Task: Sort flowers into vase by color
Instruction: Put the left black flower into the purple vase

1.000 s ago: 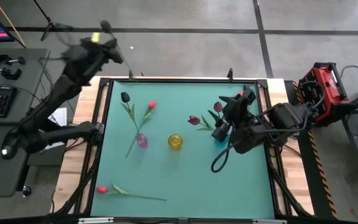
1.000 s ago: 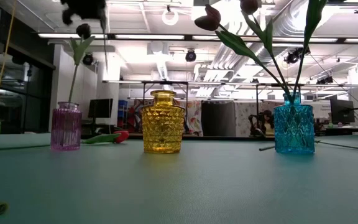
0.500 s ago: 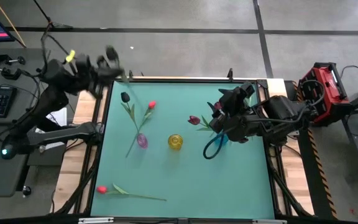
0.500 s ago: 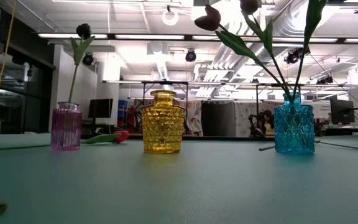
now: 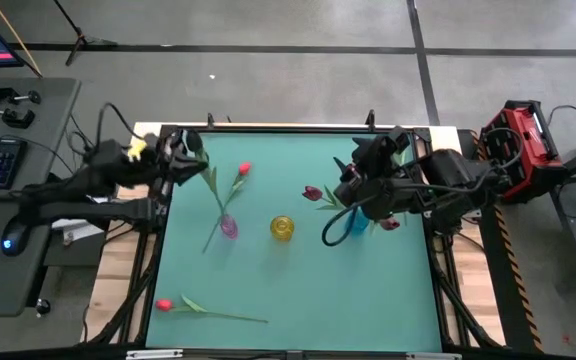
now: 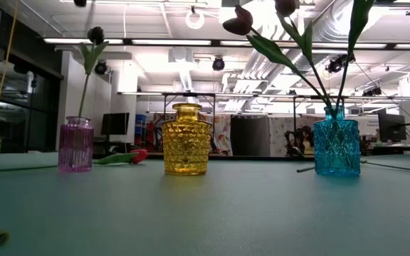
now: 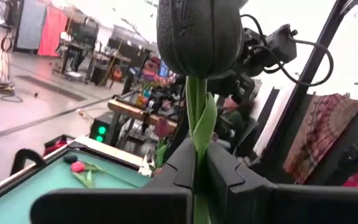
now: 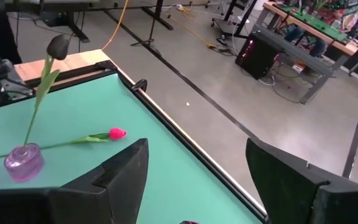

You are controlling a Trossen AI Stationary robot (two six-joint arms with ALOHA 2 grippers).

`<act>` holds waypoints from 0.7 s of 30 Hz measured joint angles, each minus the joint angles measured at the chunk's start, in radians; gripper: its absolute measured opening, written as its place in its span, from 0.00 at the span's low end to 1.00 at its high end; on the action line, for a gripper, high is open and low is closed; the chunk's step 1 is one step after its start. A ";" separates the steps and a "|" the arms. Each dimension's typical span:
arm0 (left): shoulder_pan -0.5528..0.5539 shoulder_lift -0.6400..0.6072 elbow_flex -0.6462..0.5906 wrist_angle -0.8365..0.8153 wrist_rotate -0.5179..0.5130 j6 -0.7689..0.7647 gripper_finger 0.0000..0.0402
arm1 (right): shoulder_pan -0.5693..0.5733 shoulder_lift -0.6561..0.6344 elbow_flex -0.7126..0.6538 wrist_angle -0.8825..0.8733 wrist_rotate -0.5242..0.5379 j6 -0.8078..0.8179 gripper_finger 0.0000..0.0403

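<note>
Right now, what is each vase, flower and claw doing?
Purple vase: upright, holding the black tulip.
Yellow vase: upright, empty.
Blue vase: upright, holding dark red tulips.
Far red tulip: lying on the table.
Near red tulip: lying flat.
Right claw: open, empty.
Left claw: by the black tulip.

Overhead and table-level views — purple vase in both.

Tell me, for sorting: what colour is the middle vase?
Yellow: the middle vase is amber-yellow patterned glass, clearest in the low view.
</note>
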 joint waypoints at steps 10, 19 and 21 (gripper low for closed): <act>-0.079 -0.088 -0.177 0.037 -0.172 0.123 0.00 | -0.030 0.000 0.000 0.001 -0.001 0.010 0.64; -0.079 -0.139 -0.176 -0.063 -0.163 0.226 0.00 | -0.032 0.000 0.000 0.015 -0.002 0.055 0.64; -0.079 -0.148 -0.176 -0.100 -0.163 0.220 0.00 | -0.032 0.000 0.000 0.015 -0.004 0.065 0.64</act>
